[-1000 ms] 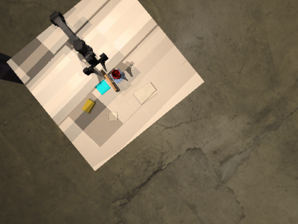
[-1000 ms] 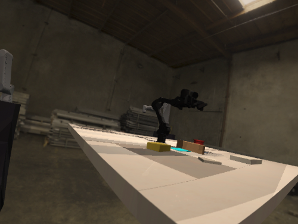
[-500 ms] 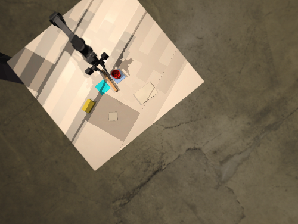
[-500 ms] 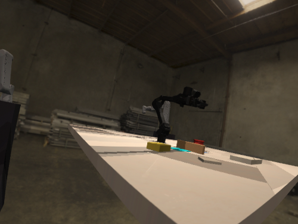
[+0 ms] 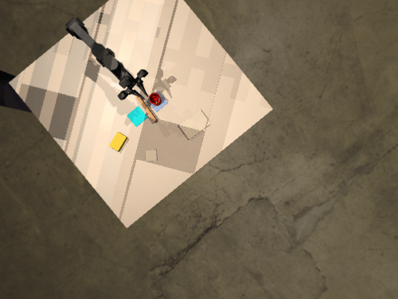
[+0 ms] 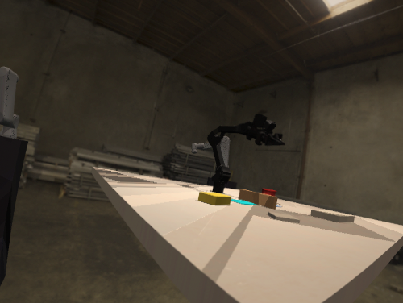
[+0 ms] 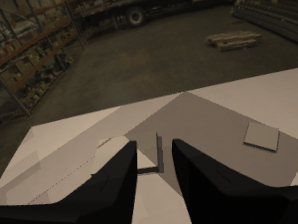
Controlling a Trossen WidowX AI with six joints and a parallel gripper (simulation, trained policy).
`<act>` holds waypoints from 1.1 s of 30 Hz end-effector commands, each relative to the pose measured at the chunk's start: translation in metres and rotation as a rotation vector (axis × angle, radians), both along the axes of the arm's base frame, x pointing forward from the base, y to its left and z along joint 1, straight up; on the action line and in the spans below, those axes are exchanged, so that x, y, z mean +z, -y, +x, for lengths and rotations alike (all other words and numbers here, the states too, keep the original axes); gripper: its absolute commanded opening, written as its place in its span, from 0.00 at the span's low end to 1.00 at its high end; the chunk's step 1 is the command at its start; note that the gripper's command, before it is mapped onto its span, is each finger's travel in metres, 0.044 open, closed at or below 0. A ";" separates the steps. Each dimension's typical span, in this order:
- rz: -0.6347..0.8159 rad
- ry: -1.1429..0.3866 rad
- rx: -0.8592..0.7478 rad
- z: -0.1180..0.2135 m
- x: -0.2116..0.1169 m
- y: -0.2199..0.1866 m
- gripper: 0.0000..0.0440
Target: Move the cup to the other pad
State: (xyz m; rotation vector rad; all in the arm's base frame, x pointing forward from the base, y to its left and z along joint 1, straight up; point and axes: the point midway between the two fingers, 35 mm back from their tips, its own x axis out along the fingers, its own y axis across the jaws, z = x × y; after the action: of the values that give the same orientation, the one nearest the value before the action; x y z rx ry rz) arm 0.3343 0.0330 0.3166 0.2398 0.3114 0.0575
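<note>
the red cup (image 5: 154,98) (image 6: 268,192) stands upright on the blue pad (image 5: 161,104) (image 6: 279,205), toward one side of it, its mouth up. the marbles (image 5: 155,101) show as tiny specks inside, too small to count. the cyan pad (image 5: 137,116) (image 6: 244,202), a flat bright square, lies bare near the blue one.

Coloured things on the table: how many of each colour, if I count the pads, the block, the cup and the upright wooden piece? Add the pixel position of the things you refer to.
Red: 1, cup (image 5: 154,99) (image 6: 268,192)
Blue: 1, pad (image 5: 161,104)
Cyan: 1, pad (image 5: 137,116) (image 6: 243,202)
Yellow: 1, block (image 5: 118,141) (image 6: 213,197)
Brown: 1, wooden piece (image 5: 148,110) (image 6: 255,198)
Total: 5
</note>
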 end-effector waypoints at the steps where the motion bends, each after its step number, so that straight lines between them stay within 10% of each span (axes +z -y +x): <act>1: 0.034 -0.044 -0.004 0.002 -0.001 -0.004 0.24; 33: 0.344 -0.519 -0.144 0.006 -0.024 -0.036 0.29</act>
State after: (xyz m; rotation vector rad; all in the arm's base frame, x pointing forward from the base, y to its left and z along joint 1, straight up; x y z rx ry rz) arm 0.3404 0.0659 0.2954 0.5972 0.7665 -0.0799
